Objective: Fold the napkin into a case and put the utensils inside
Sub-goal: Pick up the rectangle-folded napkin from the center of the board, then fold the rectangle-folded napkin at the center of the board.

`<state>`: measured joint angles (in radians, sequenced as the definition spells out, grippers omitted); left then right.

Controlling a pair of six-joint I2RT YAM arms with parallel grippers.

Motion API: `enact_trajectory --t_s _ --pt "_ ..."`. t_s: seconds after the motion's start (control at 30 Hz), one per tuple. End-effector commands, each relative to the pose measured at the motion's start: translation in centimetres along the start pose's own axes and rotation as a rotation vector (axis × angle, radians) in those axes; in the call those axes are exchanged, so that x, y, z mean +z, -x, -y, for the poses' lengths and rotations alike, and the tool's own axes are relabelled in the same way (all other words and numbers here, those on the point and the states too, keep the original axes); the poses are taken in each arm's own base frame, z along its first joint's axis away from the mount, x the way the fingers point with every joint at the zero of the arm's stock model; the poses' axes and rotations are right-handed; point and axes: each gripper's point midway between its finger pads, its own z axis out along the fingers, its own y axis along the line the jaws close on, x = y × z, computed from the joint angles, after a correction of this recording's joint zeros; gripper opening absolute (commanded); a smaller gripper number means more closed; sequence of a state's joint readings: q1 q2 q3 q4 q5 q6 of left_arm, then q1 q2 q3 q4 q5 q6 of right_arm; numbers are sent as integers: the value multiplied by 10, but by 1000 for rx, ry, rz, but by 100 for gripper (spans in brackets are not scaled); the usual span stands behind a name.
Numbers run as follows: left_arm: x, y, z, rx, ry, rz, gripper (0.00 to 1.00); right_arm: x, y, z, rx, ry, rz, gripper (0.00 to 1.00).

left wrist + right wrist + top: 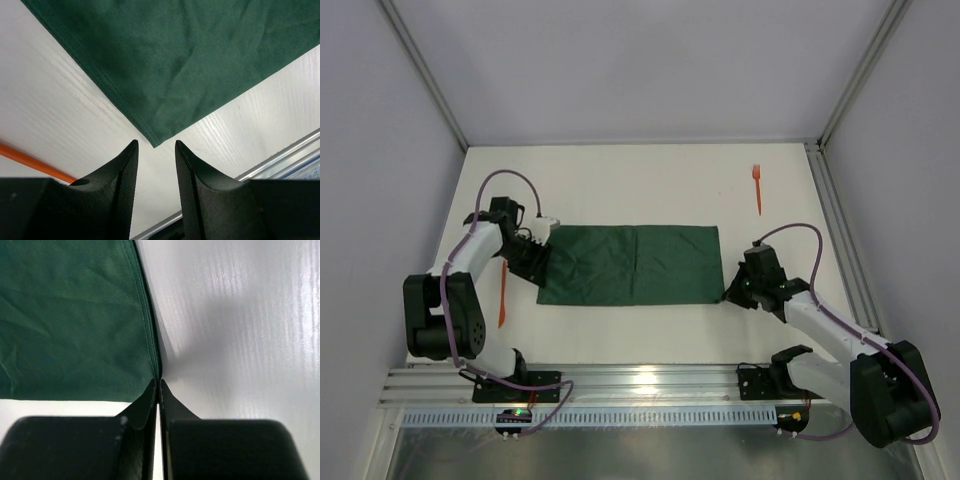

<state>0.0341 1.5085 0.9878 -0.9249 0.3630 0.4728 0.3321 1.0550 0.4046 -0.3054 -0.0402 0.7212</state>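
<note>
The dark green napkin lies flat on the white table as a wide rectangle. My left gripper is open just short of the napkin's near left corner; in the left wrist view the gripper has that corner of the cloth right at its fingertips, not held. My right gripper is shut on the napkin's near right corner; in the right wrist view the gripper pinches the hem of the cloth. An orange fork lies at the far right. A second orange utensil lies left of the napkin, and it shows in the left wrist view.
A metal rail runs along the table's near edge, behind both arm bases. Frame posts rise at the far corners, and a raised edge strip borders the right side.
</note>
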Motion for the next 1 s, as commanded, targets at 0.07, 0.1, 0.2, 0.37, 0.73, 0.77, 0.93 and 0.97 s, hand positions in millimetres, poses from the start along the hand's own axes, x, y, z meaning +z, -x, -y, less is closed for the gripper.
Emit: enact_trajectory --t_s 0.07,0.1,0.2,0.37,0.73,0.77,0.93,0.97 --pt "0 18 -10 -40 17 28 38 -12 23 -15 -123 0 -5 4" --pt "3 17 -11 -48 13 20 38 -11 22 -19 -149 -4 -16 4" --pt "12 12 -14 -73 9 -7 38 -5 28 -36 -238 -20 -33 4" --pt "20 -2 -20 -86 46 -54 37 3 32 -100 -411 24 -44 4" --pt "23 -24 -20 -110 31 -85 38 43 -20 -242 -620 219 -187 4" --pt "23 -25 -20 -117 24 -85 38 43 -32 -253 -643 239 -201 4" --pt "27 -31 -22 -122 1 -100 37 44 -46 -312 -701 314 -180 4" --pt "28 -31 -21 -121 -4 -103 38 48 -51 -316 -703 320 -189 4"
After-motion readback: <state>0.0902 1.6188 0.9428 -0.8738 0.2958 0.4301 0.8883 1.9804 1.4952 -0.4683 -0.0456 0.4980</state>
